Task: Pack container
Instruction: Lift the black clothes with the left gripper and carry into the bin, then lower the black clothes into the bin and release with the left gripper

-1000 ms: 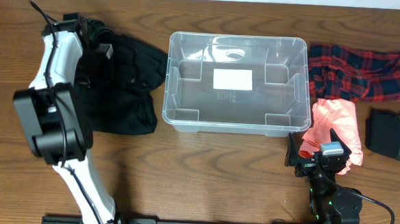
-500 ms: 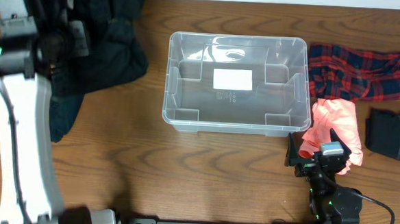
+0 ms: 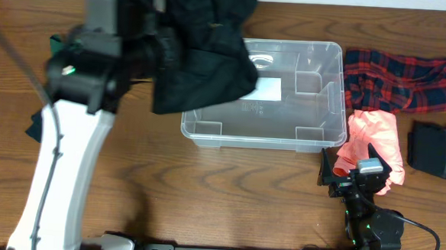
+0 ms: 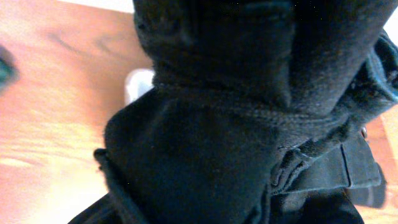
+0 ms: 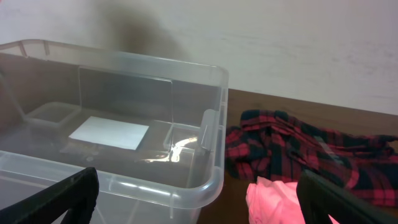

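Observation:
The clear plastic container [image 3: 314, 137] sits at the table's centre, with a white label [image 3: 267, 87] on its base; it also shows in the right wrist view [image 5: 186, 180]. My left arm holds a black garment [image 3: 204, 47] lifted over the container's left half. The garment fills the left wrist view [image 4: 236, 124] and hides the left jaws. My right gripper [image 3: 352, 180] rests open and empty at the front right, next to a pink garment [image 3: 375, 137].
A red plaid garment [image 3: 401, 77] lies right of the container, also in the right wrist view [image 5: 298, 149]. A dark folded garment [image 3: 437, 151] lies at the far right. A dark scrap of cloth [image 3: 36, 124] shows at the left by my left arm.
My left arm has lifted the black garment off the table at the left and carried it right, over the container's left half. The right arm has not moved.

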Action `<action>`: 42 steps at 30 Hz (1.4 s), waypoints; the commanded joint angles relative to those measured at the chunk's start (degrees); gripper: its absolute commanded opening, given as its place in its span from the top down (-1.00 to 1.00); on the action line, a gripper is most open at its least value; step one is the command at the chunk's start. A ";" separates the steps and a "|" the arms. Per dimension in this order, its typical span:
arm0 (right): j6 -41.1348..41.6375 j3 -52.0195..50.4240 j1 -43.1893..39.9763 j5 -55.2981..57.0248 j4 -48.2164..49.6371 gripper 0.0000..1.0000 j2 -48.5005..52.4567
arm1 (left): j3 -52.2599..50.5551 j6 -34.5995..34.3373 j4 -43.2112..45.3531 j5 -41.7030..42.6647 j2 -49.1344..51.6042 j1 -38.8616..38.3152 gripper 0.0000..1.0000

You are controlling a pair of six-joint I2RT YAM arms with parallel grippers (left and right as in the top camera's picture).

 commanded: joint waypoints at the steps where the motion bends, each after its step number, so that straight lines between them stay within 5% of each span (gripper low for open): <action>1: -0.33 -0.11 -0.52 0.37 -0.24 -0.99 -0.31 | 1.42 -8.37 1.62 0.90 3.74 -2.71 0.88; 14: -0.33 -0.11 -0.52 0.37 -0.24 -0.98 -0.28 | 1.31 -9.51 1.20 3.89 16.70 -7.72 0.88; 31: -0.33 -0.11 -0.52 0.37 -0.24 -0.98 -0.28 | -12.02 -9.31 10.10 0.52 17.40 -9.46 0.88; 42: -0.33 -0.11 -0.52 0.37 -0.24 -0.99 -0.28 | -15.17 -8.87 9.55 -10.71 17.40 -9.49 0.88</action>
